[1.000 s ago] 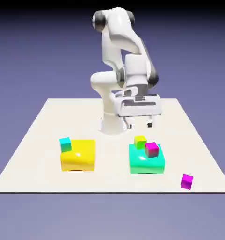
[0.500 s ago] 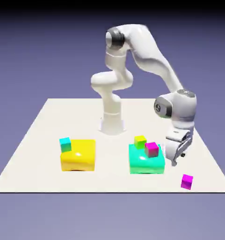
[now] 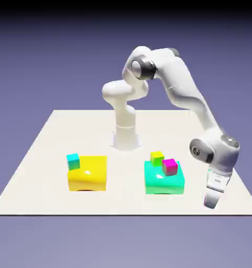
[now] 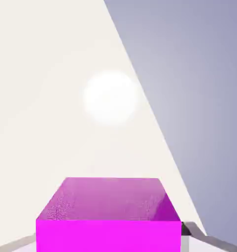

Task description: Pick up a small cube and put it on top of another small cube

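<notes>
- The gripper (image 3: pixel 212 201) sits low over the table (image 3: pixel 44 157), well to the exterior view's right of the teal block (image 3: pixel 163 179); whether its jaws are clamped cannot be told.
- The small magenta cube (image 4: pixel 109 216) fills the space between the fingertips in the hand view, hidden by the hand in the exterior view.

Two big blocks (image 3: pixel 87 173) (image 3: pixel 164 179) sit side by side on the surface (image 3: pixel 44 152). Small cube (image 4: pixel 109 214) between the hand's (image 3: pixel 211 201) fingertips, near the surface's front corner at the exterior view's right.
</notes>
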You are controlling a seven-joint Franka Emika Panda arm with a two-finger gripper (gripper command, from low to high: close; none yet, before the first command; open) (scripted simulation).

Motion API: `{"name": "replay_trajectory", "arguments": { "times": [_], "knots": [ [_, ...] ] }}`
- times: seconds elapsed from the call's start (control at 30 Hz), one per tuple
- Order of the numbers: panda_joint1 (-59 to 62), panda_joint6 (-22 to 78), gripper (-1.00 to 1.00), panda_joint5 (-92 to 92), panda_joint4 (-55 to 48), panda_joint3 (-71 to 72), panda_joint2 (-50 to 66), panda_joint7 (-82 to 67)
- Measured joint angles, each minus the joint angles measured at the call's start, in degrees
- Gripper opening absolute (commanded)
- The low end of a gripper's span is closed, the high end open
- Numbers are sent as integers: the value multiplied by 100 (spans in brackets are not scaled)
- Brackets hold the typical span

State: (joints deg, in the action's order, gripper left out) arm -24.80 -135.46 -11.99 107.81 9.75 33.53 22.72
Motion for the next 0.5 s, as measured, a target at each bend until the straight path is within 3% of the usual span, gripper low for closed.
{"name": "replay_trajectory", "arguments": {
  "times": [0.5],
  "knots": [
    [3021, 528, -100, 667, 2529, -1907, -3115, 2374]
  ]
}}
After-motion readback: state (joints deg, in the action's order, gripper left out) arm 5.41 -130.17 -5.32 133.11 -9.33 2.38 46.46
